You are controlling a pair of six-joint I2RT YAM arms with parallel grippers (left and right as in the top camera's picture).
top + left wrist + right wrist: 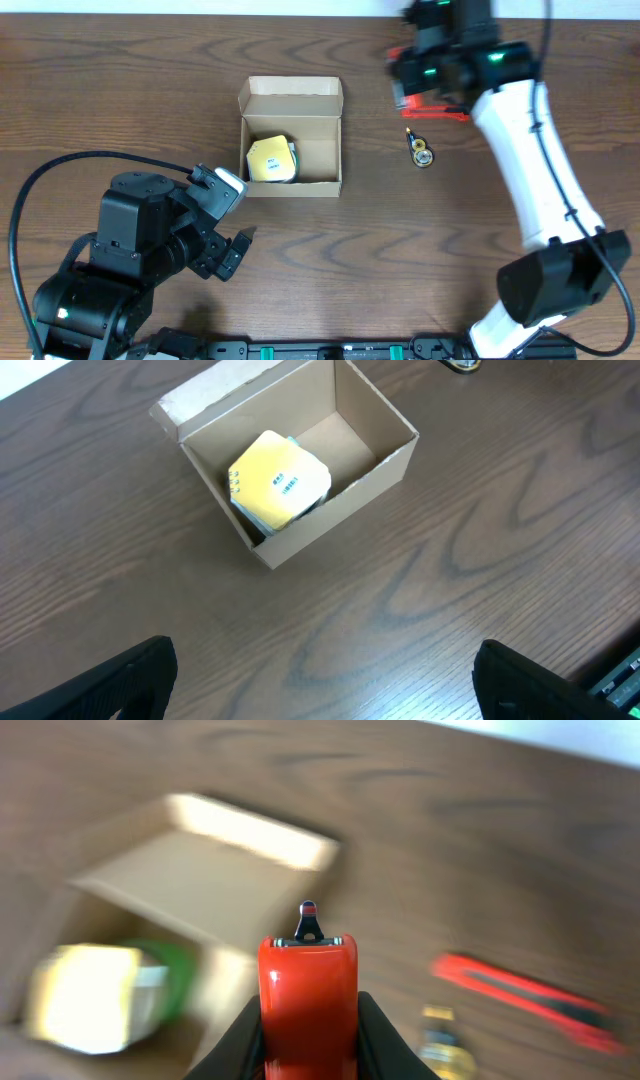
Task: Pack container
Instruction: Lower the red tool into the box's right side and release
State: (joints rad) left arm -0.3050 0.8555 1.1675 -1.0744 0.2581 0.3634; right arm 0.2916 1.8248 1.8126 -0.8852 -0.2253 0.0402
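The container [292, 135] is an open brown cardboard box left of the table's centre, its flap lid folded back at the far side. Inside at its left lies a yellow and green tape roll [271, 160]. In the left wrist view the container [380, 465] and the roll [280, 482] lie ahead of my left gripper [325, 695], which is open and empty above bare wood. My right gripper [308, 1020] is shut on a red cutter [308, 975] and hangs right of the container [210, 870], which looks blurred. In the overhead view my right gripper [405, 85] is right of centre, near the far edge.
A second red cutter [440, 113] lies on the table under the right arm, also visible as a red cutter [520, 1000] in the right wrist view. A small yellow and black item [421, 150] lies just in front of it. My left gripper [235, 250] hovers near the front left.
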